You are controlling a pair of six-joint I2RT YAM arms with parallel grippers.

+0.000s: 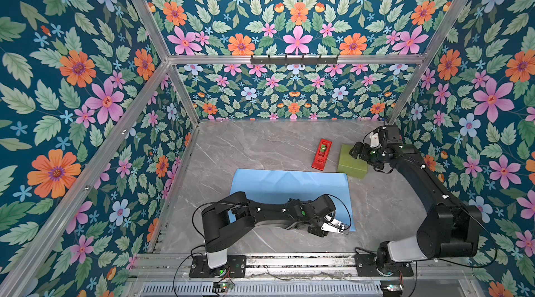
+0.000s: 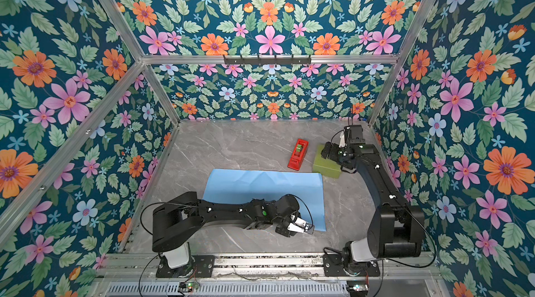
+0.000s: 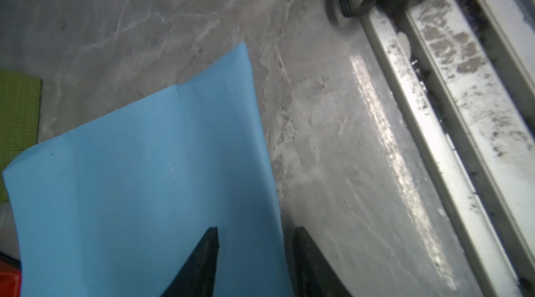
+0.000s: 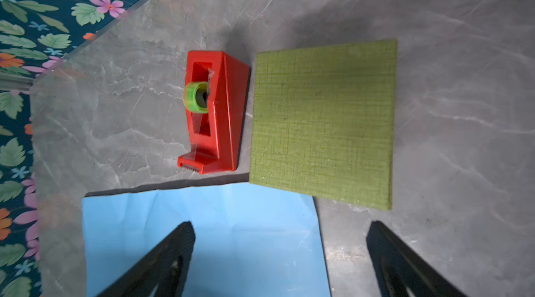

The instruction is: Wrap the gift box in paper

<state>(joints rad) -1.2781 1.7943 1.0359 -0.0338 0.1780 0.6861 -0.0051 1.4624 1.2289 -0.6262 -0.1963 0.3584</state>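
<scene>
The light blue paper (image 1: 289,188) (image 2: 260,185) lies flat and creased in the middle of the table. The olive-green gift box (image 1: 351,166) (image 2: 325,166) lies just beyond the paper's far right corner, one corner overlapping the sheet. My left gripper (image 1: 343,227) (image 3: 256,231) is low at the paper's near right corner. Its jaws stand apart with the sheet's edge (image 3: 144,165) lying between them. My right gripper (image 1: 355,151) (image 4: 280,226) hovers above the gift box (image 4: 321,124), wide open and empty, with the paper (image 4: 202,237) to its left.
A red tape dispenser (image 1: 321,155) (image 4: 214,113) with a green roll stands just left of the box. Flowered walls close in the marble table (image 1: 260,142) on three sides. An aluminium rail (image 3: 451,136) with the arm bases runs along the front edge.
</scene>
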